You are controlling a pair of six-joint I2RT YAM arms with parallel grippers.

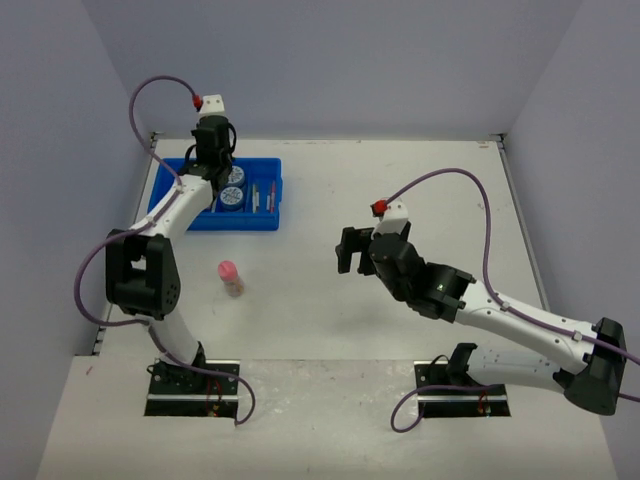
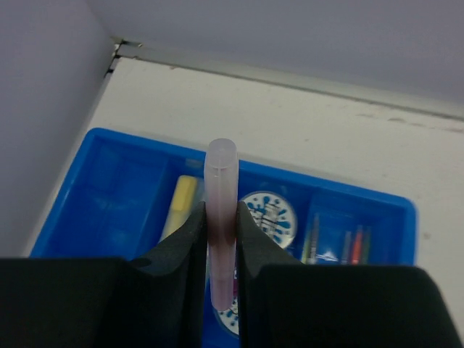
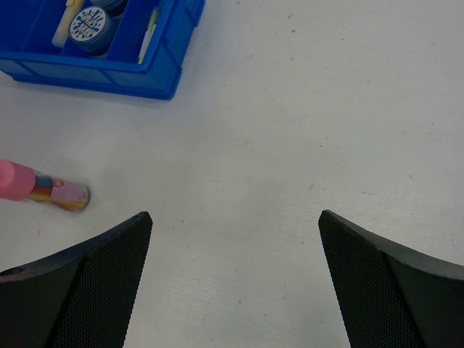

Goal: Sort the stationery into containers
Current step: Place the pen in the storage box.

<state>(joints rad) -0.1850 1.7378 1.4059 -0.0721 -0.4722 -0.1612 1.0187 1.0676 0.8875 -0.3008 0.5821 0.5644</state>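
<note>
Pink-capped bottle (image 1: 231, 278) alone is left outside the blue tray (image 1: 245, 222); a purple marker (image 2: 221, 167) is pinched above that tray by the left gripper (image 2: 220, 225); the right gripper (image 3: 235, 214) is spread wide, empty.

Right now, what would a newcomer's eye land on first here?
The left tool, shut on a pale purple marker stick, over the blue tray at the far left. Next, the pink-capped bottle standing alone on the table in front of that tray, and the right tool gaping open at mid-table.

Bottle (image 1: 231, 278) on table (image 1: 400, 180), before tray (image 1: 250, 222)
</note>
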